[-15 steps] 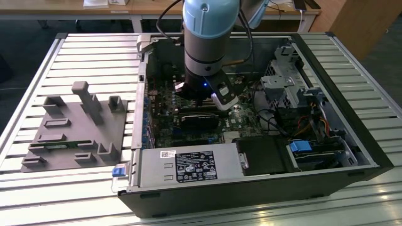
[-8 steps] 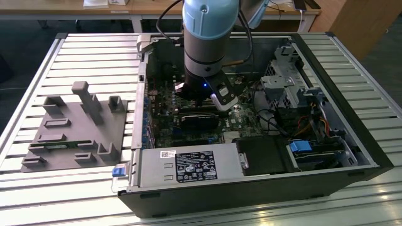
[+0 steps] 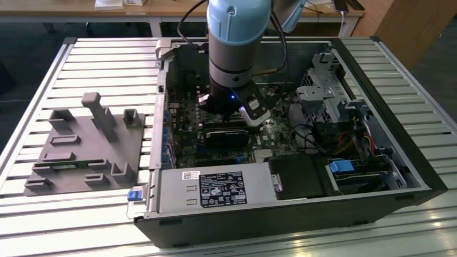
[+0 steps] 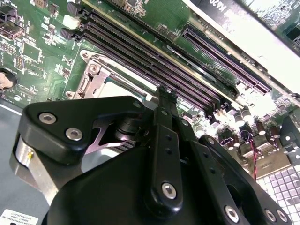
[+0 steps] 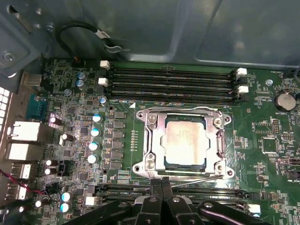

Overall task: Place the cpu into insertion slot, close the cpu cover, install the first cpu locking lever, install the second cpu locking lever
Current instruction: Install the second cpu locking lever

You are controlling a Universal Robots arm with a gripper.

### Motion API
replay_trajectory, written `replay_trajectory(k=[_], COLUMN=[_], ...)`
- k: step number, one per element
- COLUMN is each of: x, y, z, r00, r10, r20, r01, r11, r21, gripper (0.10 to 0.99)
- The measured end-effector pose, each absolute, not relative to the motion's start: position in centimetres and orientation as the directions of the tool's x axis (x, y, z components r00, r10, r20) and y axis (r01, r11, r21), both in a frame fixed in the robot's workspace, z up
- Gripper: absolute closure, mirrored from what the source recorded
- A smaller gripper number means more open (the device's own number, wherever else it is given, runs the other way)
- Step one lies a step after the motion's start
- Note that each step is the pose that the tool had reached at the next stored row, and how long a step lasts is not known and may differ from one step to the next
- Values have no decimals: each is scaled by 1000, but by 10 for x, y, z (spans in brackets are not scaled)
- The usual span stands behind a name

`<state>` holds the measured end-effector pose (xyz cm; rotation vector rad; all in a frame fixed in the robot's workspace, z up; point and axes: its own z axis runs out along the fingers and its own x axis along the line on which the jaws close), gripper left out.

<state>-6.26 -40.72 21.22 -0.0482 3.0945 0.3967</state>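
The cpu (image 5: 186, 140), a dull silver square, lies flat in the insertion slot (image 5: 183, 165) on the green board. The cpu cover (image 5: 185, 112), a silvery frame, lies down around the chip. A thin locking lever (image 5: 199, 181) runs along the socket edge nearest my gripper. My gripper (image 5: 161, 183) is shut, its black fingertips pressed together right at that lever, at the socket's edge. In the second wrist view the gripper (image 4: 166, 93) hangs just over the socket's corner (image 4: 96, 75). In the exterior view the gripper (image 3: 230, 115) reaches down into the open computer case.
Memory slots (image 5: 173, 79) run beside the socket, and capacitors (image 5: 93, 136) stand on its other side. A black block (image 3: 227, 138) sits just below the gripper. The silver power supply (image 3: 214, 190), drive cage (image 3: 335, 96) and case walls close in. A grey fixture (image 3: 85, 144) lies outside the case.
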Motion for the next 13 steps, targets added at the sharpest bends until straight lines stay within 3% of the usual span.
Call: replay_trajectory(k=[13], x=[-67], y=[-408], z=[210], r00=[-999], r10=[-28], r20=[-25], r01=[-34], r11=[966], r21=[257], gripper=[980])
